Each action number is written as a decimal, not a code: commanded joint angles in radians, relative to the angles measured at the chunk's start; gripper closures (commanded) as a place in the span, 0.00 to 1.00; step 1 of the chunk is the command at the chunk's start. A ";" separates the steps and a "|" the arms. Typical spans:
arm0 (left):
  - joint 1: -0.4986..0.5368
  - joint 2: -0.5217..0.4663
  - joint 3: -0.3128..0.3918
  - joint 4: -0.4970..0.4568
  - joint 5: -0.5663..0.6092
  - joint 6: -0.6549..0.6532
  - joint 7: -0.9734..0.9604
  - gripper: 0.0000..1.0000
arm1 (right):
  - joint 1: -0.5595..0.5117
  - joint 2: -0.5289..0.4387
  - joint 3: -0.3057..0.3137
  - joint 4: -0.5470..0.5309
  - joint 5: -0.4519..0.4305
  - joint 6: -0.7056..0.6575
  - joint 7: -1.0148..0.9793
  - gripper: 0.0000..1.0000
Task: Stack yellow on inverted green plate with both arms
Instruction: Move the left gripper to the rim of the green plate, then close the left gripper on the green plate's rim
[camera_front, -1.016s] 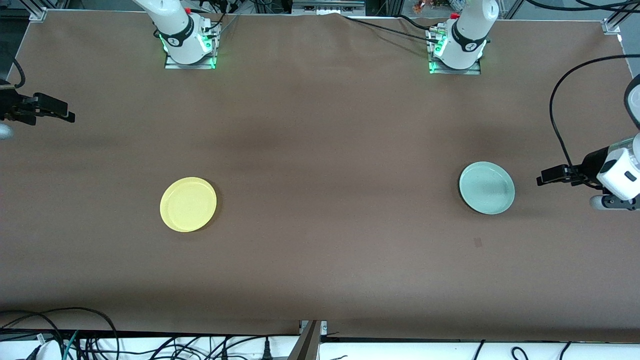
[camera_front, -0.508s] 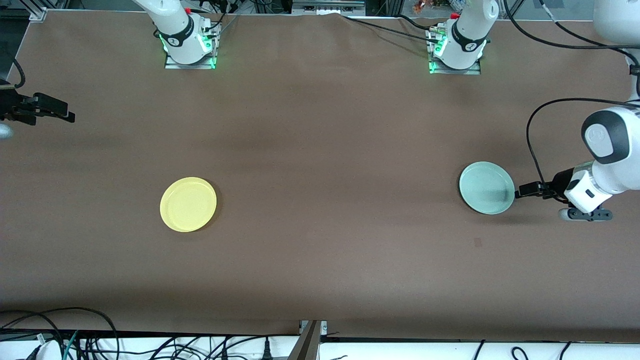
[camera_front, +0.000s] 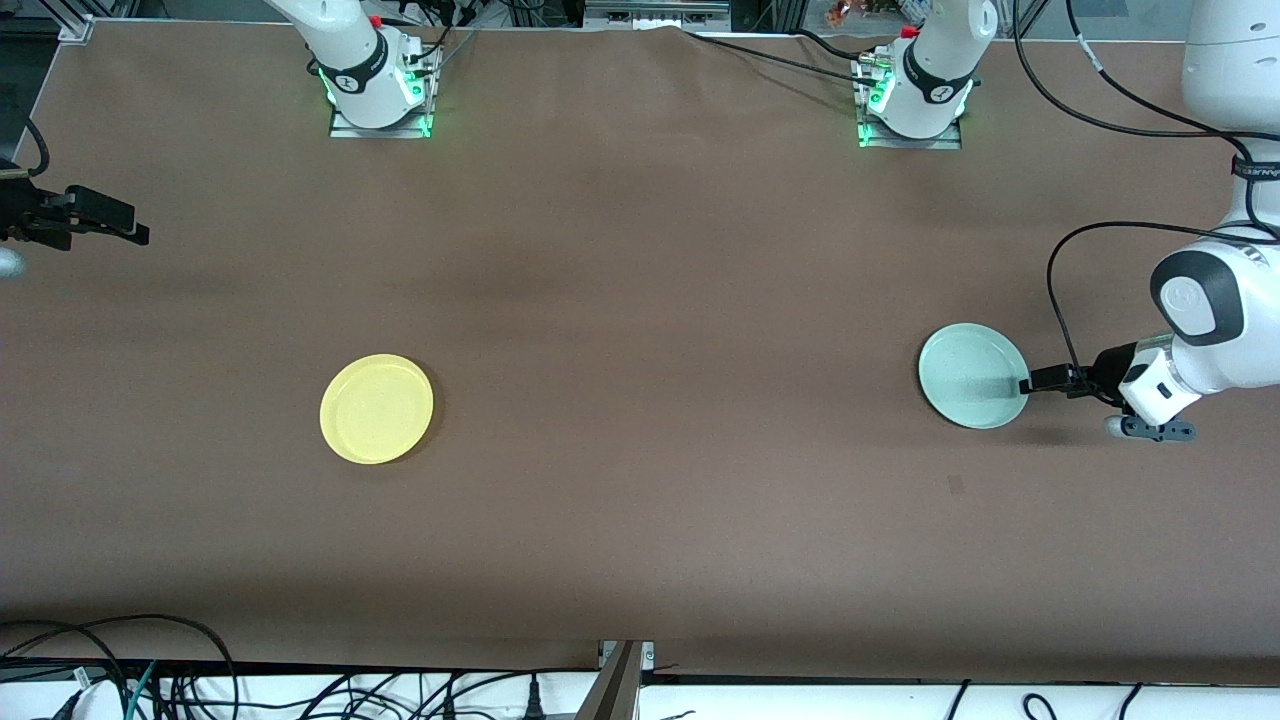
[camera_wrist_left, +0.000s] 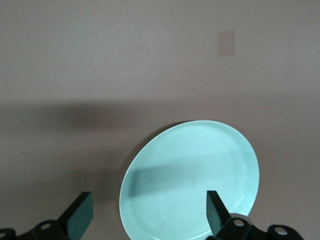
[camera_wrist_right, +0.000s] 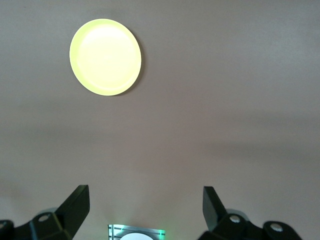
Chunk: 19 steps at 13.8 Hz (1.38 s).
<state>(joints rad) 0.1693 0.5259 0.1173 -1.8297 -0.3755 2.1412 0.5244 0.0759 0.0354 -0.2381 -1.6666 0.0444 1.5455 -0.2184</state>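
The left gripper (camera_front: 1028, 384), fingers spread wide, is coming down above the rim of the green plate (camera_front: 972, 375), which lies rim-up toward the left arm's end of the brown table (camera_front: 640, 300). A shallow bite could let the rim slip during the flip. The right gripper (camera_front: 130, 232), also spread, waits well apart from the yellow plate (camera_front: 376, 408). Cables (camera_front: 120, 670) trail along the near edge.

A bright-yellow plate (camera_front: 376, 408) and a pale mint-green plate (camera_front: 973, 375) lie on plain brown table (camera_front: 640, 300).
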 joint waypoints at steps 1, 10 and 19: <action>0.012 0.026 0.005 -0.022 -0.100 0.011 0.103 0.00 | -0.007 0.005 0.000 0.011 0.018 -0.005 -0.003 0.00; 0.012 0.060 0.035 -0.051 -0.121 0.014 0.178 0.00 | -0.001 0.005 0.000 0.011 0.018 -0.007 -0.001 0.00; -0.001 0.074 0.042 -0.051 -0.109 0.025 0.180 0.39 | -0.001 0.005 0.000 0.011 0.018 -0.007 -0.001 0.00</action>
<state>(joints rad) 0.1804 0.6003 0.1472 -1.8684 -0.4593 2.1428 0.6699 0.0769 0.0354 -0.2375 -1.6666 0.0444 1.5454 -0.2184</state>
